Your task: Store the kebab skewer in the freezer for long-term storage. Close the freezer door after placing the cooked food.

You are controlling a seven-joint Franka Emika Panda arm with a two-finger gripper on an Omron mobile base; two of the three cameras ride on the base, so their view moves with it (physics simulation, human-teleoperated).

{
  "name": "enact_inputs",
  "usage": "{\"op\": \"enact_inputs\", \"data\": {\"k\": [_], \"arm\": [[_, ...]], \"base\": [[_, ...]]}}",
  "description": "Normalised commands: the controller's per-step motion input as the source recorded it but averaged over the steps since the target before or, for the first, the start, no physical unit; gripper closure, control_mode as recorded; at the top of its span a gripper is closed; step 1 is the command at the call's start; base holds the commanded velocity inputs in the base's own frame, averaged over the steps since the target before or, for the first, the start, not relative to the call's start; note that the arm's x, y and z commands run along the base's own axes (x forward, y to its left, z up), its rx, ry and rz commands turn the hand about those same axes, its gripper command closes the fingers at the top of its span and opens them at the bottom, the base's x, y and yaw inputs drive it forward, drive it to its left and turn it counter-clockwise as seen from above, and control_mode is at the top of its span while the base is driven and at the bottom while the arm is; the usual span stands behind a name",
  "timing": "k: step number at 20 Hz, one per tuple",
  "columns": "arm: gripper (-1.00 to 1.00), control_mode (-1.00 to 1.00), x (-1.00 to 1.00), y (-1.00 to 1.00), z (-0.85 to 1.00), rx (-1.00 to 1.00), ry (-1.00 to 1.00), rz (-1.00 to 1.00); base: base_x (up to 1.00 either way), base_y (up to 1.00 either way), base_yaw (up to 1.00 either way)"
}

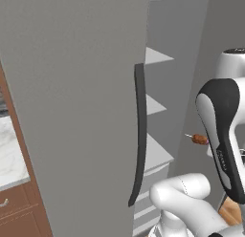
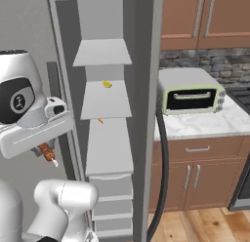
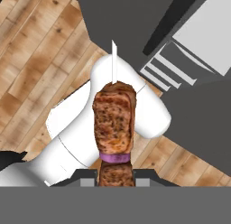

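Hand view puts the kebab skewer point(image 3: 114, 123) right at your claw point(image 3: 115, 177): the two dark finger tips are closed on its lower end, with a browned meat chunk and a thin purple slice just beyond them and the pale stick tip pointing straight away from the claw. Past the skewer you look down on the wooden floor point(image 3: 36, 60) and, off to one side, the grey drawer fronts at the foot of the freezer point(image 3: 180, 60).

From the left base view, you see the skewer point(image 1: 199, 139) sticking out beside the forearm, its thin tip aimed toward the freezer's open compartment. The open freezer door point(image 1: 76, 112), with its long dark bar handle point(image 1: 139, 135), stands on the far side of that compartment from the claw. The skewer is apart from the grey shelves point(image 1: 155, 155), not yet resting on any of them.

From the right base view, the skewer point(image 2: 47, 151) hangs under the hand, tilted, tip downward, in front of the grey appliance and just beside the open shelf column point(image 2: 106, 99). Two small yellow-orange items point(image 2: 106, 83) lie on the shelves. Further beyond, on the marble counter point(image 2: 205, 124), sits a pale green toaster oven point(image 2: 191, 95), well apart from the claw.
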Motion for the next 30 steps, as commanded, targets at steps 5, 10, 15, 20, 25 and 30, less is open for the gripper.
{"op": "enact_inputs", "data": {"k": [5,10,15,20,25,30], "arm": [[1.0,1.0,0.0,0.0,0.0,0.0,0.0,0.0],[1.0,1.0,0.0,0.0,0.0,0.0,0.0,0.0],[1.0,1.0,0.0,0.0,0.0,0.0,0.0,0.0],[1.0,1.0,0.0,0.0,0.0,0.0,0.0,0.0],[1.0,1.0,0.0,0.0,0.0,0.0,0.0,0.0],[1.0,1.0,0.0,0.0,0.0,0.0,0.0,0.0]], "base": [[0.17,-0.41,0.0],[0.3,-0.15,0.0],[0.32,-0.04,0.0],[0.12,-0.04,0.0],[0.0,0.0,0.0],[0.0,0.0,0.0]]}}
